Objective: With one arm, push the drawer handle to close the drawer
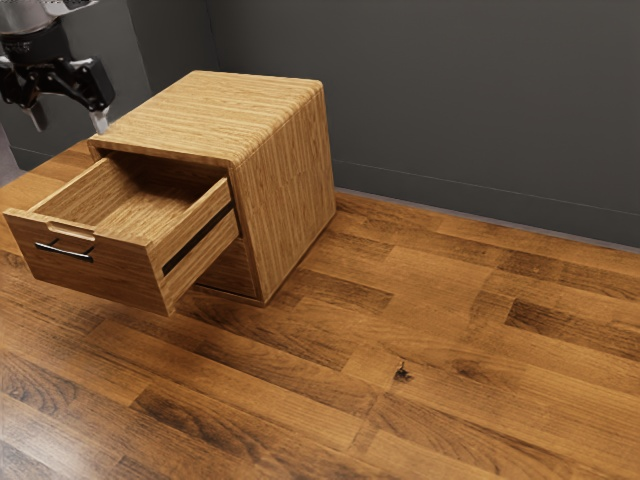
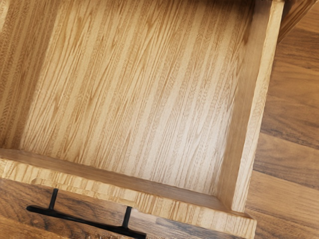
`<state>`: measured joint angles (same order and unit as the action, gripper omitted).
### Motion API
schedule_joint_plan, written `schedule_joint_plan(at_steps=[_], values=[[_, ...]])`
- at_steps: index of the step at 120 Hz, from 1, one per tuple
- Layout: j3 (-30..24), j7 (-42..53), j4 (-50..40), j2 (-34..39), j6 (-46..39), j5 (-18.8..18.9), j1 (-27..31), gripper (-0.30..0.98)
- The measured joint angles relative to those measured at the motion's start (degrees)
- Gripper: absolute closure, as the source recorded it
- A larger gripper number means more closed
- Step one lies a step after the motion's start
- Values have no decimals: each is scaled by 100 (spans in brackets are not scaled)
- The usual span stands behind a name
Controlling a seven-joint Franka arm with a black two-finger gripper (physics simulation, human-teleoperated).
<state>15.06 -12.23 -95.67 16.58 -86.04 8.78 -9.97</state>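
Note:
In the exterior view my gripper (image 1: 69, 121) is at the upper left, its fingertips wide apart with nothing between them. It is above and behind the pulled-out drawer (image 1: 95, 270), apart from it. A dark bar handle (image 1: 64, 252) is fixed to the drawer's front, and no finger touches it. The wrist view looks down into the drawer (image 2: 134, 99), whose wooden bottom is bare. The black handle (image 2: 84, 219) stands off the outside of the front panel there.
The light wooden cabinet (image 1: 285, 190) holds the drawer and has a rounded top edge. Behind it rises a dark grey wall (image 1: 430, 100). A brown plank surface (image 1: 420, 320) extends around the cabinet and in front of it.

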Motion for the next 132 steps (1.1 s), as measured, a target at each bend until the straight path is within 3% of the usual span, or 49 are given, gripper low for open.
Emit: schedule_joint_plan(at_steps=[11,26,46,60,80,93,109,132], values=[[-216,-185,-45,19,7,5,295,0],[-327,-398,-740,651,-66,11,545,0],[-392,-743,-2772,2530,-167,-102,847,0],[-511,-959,-3388,2999,-203,-447,1277,1],[-977,-1208,-3627,3386,-81,-568,1454,38],[-1030,-1306,-4082,3416,-111,-269,1584,57],[-1023,-1245,-4487,3449,-458,108,1606,69],[-1022,-904,-4682,3410,-1136,498,1604,75]])
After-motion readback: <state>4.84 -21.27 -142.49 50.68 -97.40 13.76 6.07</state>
